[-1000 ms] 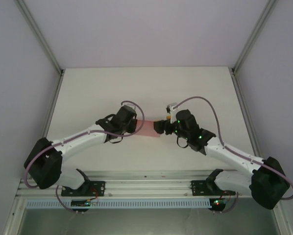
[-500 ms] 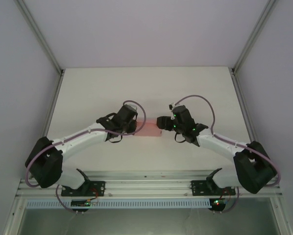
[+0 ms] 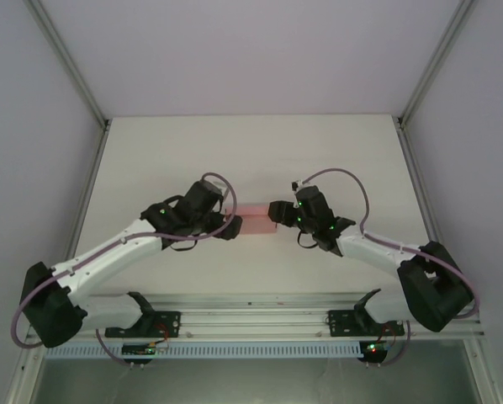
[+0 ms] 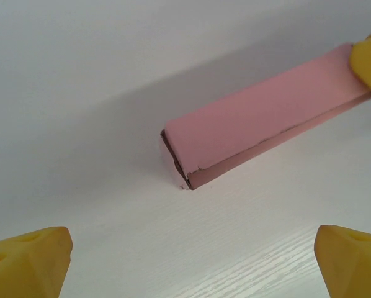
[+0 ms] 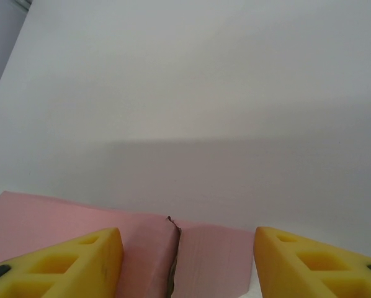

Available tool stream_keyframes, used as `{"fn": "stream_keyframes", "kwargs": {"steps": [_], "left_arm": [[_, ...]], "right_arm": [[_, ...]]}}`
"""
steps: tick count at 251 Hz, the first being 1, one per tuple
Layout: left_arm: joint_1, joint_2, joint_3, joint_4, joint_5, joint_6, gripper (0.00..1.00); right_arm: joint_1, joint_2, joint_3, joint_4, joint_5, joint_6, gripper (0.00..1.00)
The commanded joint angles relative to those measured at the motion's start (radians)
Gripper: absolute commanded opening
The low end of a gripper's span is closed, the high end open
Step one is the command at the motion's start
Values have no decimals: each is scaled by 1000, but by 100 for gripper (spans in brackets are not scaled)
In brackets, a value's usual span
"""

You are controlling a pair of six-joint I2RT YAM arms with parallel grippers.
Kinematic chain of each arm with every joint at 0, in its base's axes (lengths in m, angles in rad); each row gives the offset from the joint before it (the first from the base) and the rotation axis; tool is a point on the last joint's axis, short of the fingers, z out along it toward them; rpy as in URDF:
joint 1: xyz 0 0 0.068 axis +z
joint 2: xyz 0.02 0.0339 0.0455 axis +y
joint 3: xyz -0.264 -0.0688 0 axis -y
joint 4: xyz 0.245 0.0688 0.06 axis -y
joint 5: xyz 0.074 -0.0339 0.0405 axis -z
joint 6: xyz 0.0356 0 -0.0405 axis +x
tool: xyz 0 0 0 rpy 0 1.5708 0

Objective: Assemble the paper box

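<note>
The paper box (image 3: pixel 256 220) is a pink shallow rectangular box lying flat on the white table (image 3: pixel 251 151) between my two grippers. In the left wrist view the paper box (image 4: pixel 266 118) lies ahead of my left gripper (image 4: pixel 192 264), which is open and apart from it, with nothing between its yellow fingertips (image 4: pixel 27 261). My right gripper (image 5: pixel 185 267) is open and straddles the box's right end (image 5: pixel 148 254), where a corner seam shows. One of its yellow fingers (image 4: pixel 368 59) touches the box's far end.
Grey enclosure walls and metal frame posts (image 3: pixel 66 76) border the table. The aluminium rail (image 3: pixel 251 318) with both arm bases runs along the near edge. Bare white table lies behind and beside the box.
My left gripper has drawn back to the left off the box's left end, and has risen. My right gripper moved down and stays at the box's right end.
</note>
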Motion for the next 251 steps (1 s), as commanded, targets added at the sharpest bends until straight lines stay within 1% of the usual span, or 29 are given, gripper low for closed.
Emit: {"fn": "stream_keyframes", "kwargs": {"steps": [1, 10, 28, 46, 75, 87, 93, 103, 117, 129, 134, 143, 154, 165, 181, 192, 209, 230, 251], "left_arm": [[104, 6, -11, 62, 119, -109, 99], [148, 20, -28, 115, 196, -138, 100], [210, 54, -70, 233, 302, -177, 100], [239, 96, -94, 309, 355, -190, 100], [259, 144, -136, 368, 410, -190, 90], [263, 155, -174, 404, 430, -185, 84], [268, 160, -192, 412, 426, -188, 81], [284, 168, -224, 428, 436, -203, 67], [309, 177, -280, 482, 467, -219, 55], [323, 178, -331, 539, 493, -238, 38], [324, 177, -354, 571, 507, -241, 34], [325, 175, -390, 622, 518, -253, 31], [325, 173, -428, 682, 537, -260, 22], [325, 172, -452, 720, 550, -260, 16], [325, 173, -466, 728, 552, -254, 0], [325, 172, -469, 725, 546, -256, 0], [325, 171, -475, 733, 550, -251, 0], [325, 167, -474, 738, 554, -257, 0], [326, 160, -458, 726, 561, -253, 0]], "right_arm": [[11, 57, -79, -148, -5, -3, 57], [11, 61, -89, -135, -15, -3, 56], [6, 76, -95, -118, -25, -2, 56], [5, 94, -95, -97, -41, -2, 56], [-3, 117, -97, -68, -48, -2, 55], [-7, 123, -102, -60, -54, -3, 55], [-9, 125, -106, -53, -58, -3, 54], [-14, 129, -117, -34, -74, -3, 53], [-24, 134, -138, 6, -92, -1, 51], [-39, 143, -160, 56, -131, -4, 48], [-47, 147, -169, 77, -151, -5, 46], [-58, 155, -188, 126, -188, -4, 44], [-72, 168, -209, 192, -234, -7, 36], [-85, 181, -226, 248, -272, -15, 29], [-99, 204, -237, 302, -310, -14, 19], [-103, 220, -242, 334, -333, -14, 14], [-104, 227, -249, 361, -329, -8, 8], [-102, 209, -258, 401, -290, -3, 5], [-97, 174, -237, 358, -278, -12, 5]]}}
